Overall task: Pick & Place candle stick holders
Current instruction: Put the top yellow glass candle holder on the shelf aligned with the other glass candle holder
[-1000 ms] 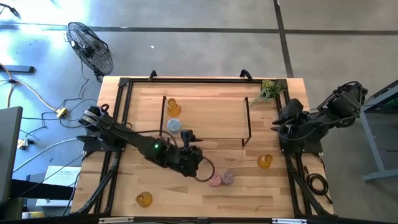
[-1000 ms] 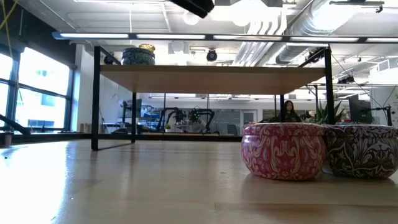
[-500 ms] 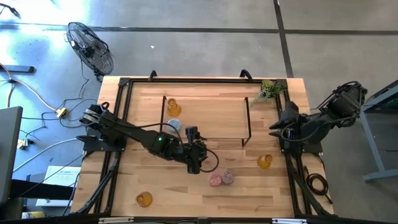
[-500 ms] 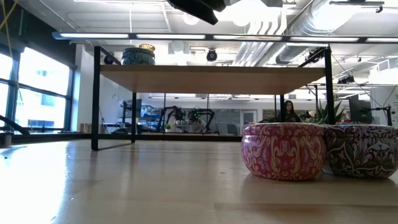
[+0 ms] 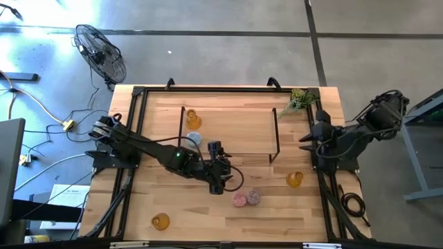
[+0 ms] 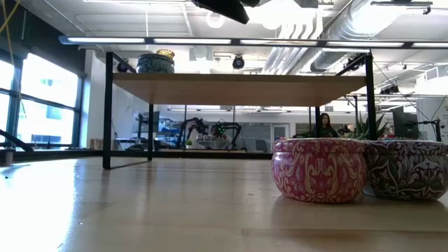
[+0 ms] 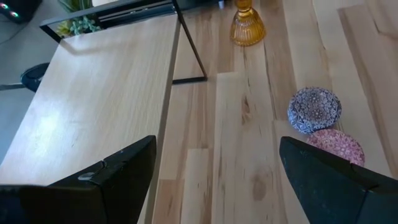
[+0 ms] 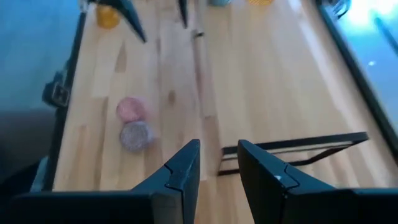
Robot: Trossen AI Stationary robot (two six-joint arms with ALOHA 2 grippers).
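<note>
Left arm stretched high over the counter (image 5: pixel 208 214), left hand (image 5: pixel 216 183) spread empty near pink holder (image 5: pixel 239 200) and purple holder (image 5: pixel 254 197); right hand (image 8: pixel 217 163) nearly pinched shut, empty, at counter edge.

— What holds it all?
— A wooden table (image 5: pixel 228 214), with a black-framed shelf (image 5: pixel 228 128) standing on it.
— And on the tabletop?
— A pink holder (image 5: pixel 239 200) touching a purple holder (image 5: pixel 254 197), amber holders near the front left (image 5: pixel 160 221) and right side (image 5: pixel 295 180), and a green sprig (image 5: pixel 299 101) at the back right corner.
— On the shelf?
— An amber holder (image 5: pixel 192 120) and a blue holder (image 5: pixel 194 139).
</note>
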